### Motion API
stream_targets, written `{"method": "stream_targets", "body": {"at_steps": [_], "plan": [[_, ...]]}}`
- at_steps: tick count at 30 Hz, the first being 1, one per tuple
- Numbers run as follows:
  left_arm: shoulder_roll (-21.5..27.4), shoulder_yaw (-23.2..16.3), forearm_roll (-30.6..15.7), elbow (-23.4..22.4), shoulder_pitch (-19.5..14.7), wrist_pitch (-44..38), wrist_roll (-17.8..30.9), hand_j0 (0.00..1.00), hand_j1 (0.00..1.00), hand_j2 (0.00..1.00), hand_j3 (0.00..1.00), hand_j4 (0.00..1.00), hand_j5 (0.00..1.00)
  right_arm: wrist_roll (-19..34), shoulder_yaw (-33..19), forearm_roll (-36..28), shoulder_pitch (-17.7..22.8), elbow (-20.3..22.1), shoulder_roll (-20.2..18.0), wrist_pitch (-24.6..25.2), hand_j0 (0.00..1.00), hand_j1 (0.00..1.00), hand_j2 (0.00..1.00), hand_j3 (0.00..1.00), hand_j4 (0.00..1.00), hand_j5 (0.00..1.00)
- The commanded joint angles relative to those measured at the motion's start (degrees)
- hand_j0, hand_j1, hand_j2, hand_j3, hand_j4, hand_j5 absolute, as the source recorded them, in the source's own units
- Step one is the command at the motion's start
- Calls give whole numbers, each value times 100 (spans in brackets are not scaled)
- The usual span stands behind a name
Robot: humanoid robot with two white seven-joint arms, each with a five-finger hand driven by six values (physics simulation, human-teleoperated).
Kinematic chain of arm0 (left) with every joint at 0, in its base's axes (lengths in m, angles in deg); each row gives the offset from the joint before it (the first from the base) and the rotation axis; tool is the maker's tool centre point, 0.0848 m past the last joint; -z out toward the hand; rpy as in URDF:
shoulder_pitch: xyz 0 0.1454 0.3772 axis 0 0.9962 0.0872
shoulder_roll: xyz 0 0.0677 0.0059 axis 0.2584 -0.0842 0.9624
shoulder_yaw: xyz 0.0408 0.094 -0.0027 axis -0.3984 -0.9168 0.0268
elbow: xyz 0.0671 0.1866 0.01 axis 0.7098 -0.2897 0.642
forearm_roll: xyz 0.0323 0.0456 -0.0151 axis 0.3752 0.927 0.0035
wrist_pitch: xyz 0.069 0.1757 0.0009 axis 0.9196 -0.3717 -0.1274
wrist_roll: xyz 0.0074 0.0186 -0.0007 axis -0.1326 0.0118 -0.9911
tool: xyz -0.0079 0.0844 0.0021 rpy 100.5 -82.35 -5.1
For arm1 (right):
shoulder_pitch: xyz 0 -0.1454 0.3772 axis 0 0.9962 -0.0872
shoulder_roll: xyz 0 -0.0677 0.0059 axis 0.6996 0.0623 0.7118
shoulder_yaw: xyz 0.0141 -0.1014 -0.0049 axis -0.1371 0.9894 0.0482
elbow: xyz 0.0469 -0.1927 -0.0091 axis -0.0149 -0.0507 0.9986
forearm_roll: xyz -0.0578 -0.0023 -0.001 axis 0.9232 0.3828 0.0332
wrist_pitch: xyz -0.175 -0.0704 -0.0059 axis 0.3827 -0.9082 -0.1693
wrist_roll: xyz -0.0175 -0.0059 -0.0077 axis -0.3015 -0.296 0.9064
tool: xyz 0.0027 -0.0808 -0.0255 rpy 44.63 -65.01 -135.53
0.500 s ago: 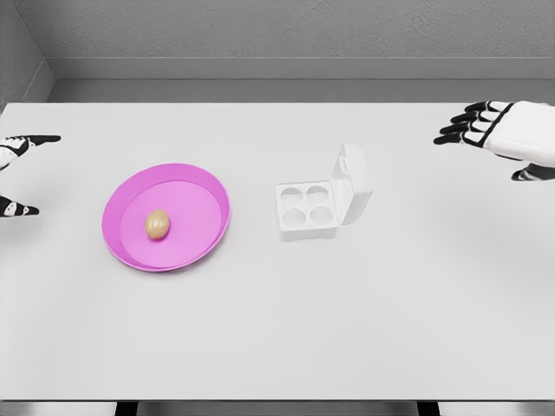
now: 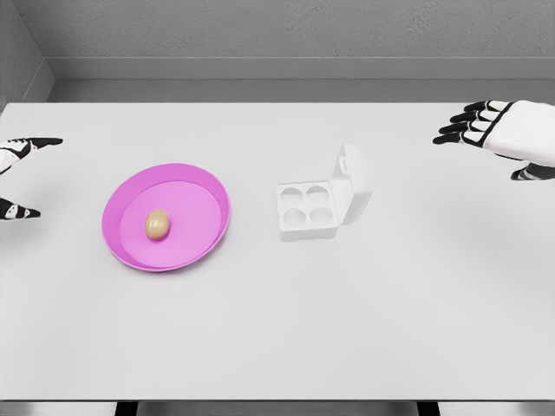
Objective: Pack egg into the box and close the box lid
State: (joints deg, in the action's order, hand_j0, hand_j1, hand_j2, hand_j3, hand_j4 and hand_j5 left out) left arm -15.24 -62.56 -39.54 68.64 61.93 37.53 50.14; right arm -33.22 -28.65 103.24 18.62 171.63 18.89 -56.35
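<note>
Egg [image 2: 157, 224] in pink plate [image 2: 204, 189], left of box [image 2: 306, 211]; lid [image 2: 353, 183] up, 4 cups empty. Left robot hand [image 2: 16, 178] & right robot hand [image 2: 490, 126] spread, empty, far off. Approach egg from above w/ left, pinch gently, avoid plate rim.

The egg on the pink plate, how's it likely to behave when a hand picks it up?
The egg looks smooth and rounded, so it may slip between fingers. Lying free in the pink plate, it would probably roll if nudged. Being an egg, it is likely fragile under a hard squeeze.
</note>
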Motion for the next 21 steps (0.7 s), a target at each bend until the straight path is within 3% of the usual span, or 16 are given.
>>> {"method": "stream_targets", "body": {"at_steps": [1, 5, 11, 14, 16, 17, 19, 21], "plan": [[13, -4, -43, 2, 0, -11, -2, 100, 100, 100, 100, 100, 100, -3, 0, -16, 0, 0, -7, 16, 100, 100, 100, 100, 100, 100], [13, 22, -34, 2, -17, -11, 15, 100, 100, 100, 100, 100, 100, -3, 0, -24, 9, 18, -16, 16, 100, 100, 100, 100, 100, 100], [-66, -83, 634, 20, -387, -11, 147, 100, 100, 100, 100, 100, 100, -3, 255, -16, 53, 53, -16, 16, 100, 100, 100, 100, 100, 100], [119, -2323, 564, -252, -1933, -11, 121, 100, 100, 100, 100, 100, 100, -3, 255, -16, 53, 53, -16, 16, 100, 100, 100, 100, 100, 100], [620, -2834, 484, -156, -2337, -11, 121, 100, 100, 100, 100, 100, 100, -3, 255, -16, 53, 53, -16, 16, 100, 100, 100, 100, 100, 100], [664, -3027, 493, -138, -2662, -11, 138, 100, 100, 100, 100, 100, 100, -3, 246, -16, 53, 53, -24, 16, 100, 100, 100, 100, 100, 100], [751, -3941, 537, -287, -3216, -11, 138, 100, 100, 100, 100, 100, 100, -3, 238, -16, 53, 53, -16, 16, 100, 100, 100, 100, 100, 100], [804, -4477, 598, -437, -3638, -11, 191, 100, 100, 100, 100, 100, 100, -3, 220, -51, 53, -43, -16, 16, 100, 100, 100, 100, 100, 100]]}}
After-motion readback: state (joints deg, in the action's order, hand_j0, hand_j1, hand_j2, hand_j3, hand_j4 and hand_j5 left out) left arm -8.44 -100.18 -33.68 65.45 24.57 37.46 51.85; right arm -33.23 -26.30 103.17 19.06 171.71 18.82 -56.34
